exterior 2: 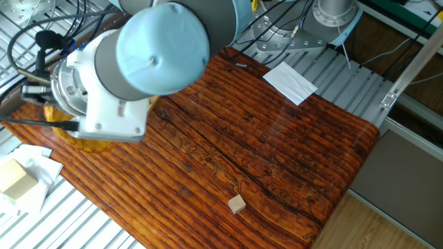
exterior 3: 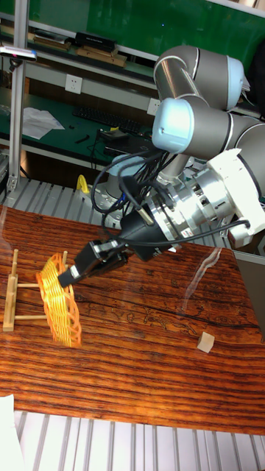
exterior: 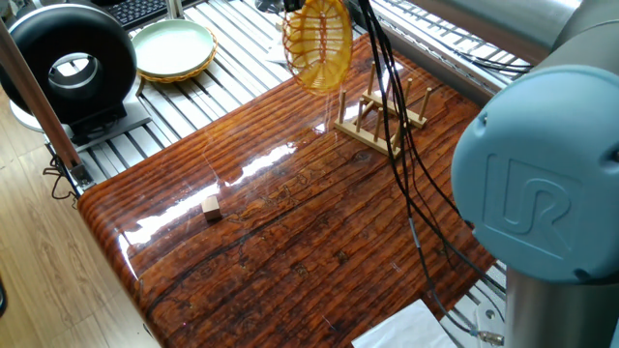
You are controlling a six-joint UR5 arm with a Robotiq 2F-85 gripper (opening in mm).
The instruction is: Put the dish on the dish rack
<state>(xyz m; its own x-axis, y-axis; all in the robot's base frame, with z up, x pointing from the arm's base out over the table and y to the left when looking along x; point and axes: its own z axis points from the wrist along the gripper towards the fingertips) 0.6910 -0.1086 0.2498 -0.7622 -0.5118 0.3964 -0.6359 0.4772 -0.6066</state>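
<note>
The dish (exterior 3: 60,310), a golden woven wicker oval, hangs on edge well above the table. My gripper (exterior 3: 66,278) is shut on its upper rim. The dish rack (exterior 3: 10,300), light wood with upright pegs, stands right beside the dish at the left end of the table. In one fixed view the dish (exterior: 317,43) hangs up and to the left of the dish rack (exterior: 382,120), apart from it. In the other fixed view only a yellow patch of the dish (exterior 2: 88,142) shows below the arm, and the rack is hidden.
A small wooden block (exterior: 211,206) lies on the table away from the rack. A pale green plate (exterior: 174,48) and a black round device (exterior: 68,63) sit off the table's far corner. Black cables (exterior: 398,155) hang over the rack. White paper (exterior 2: 289,81) lies at the table's end.
</note>
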